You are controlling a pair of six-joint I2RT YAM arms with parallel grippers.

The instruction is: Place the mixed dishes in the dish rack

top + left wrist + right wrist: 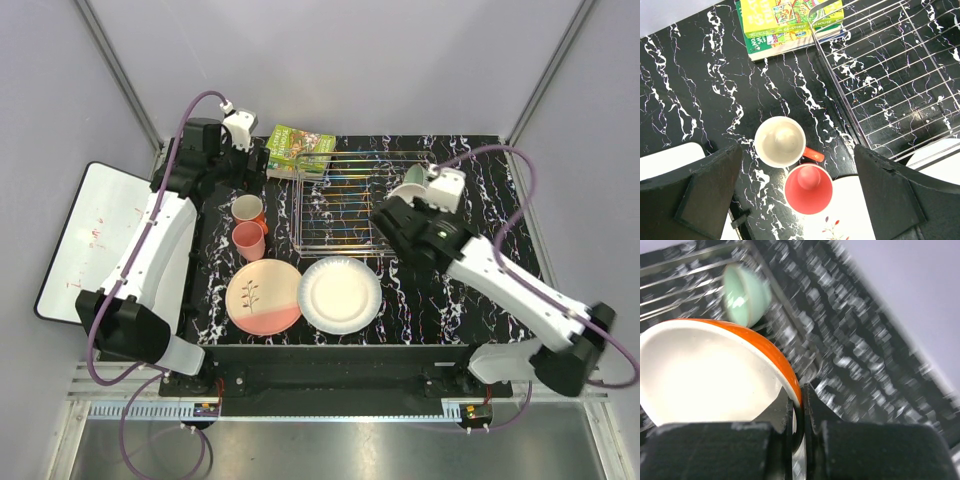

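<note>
My right gripper (800, 395) is shut on the rim of the small cream bowl (705, 375), orange outside, one finger inside and one outside. The bowl hangs tilted over the right end of the dish rack (345, 205), close to the pale green bowl (744, 295) lying in the rack's right part (413, 177). My left gripper (799, 150) stands wide open above two cups, holding nothing: a cream-lined cup (780, 141) with an orange handle and a salmon-pink cup (808, 189). The pink-and-cream plate (263, 296) and the large white plate (340, 293) lie in front of the rack.
A green book (300, 150) lies at the rack's far left corner. A white board with red scribbles (85, 240) leans off the table's left side. The right wrist view is motion-blurred. Grey walls close in on both sides.
</note>
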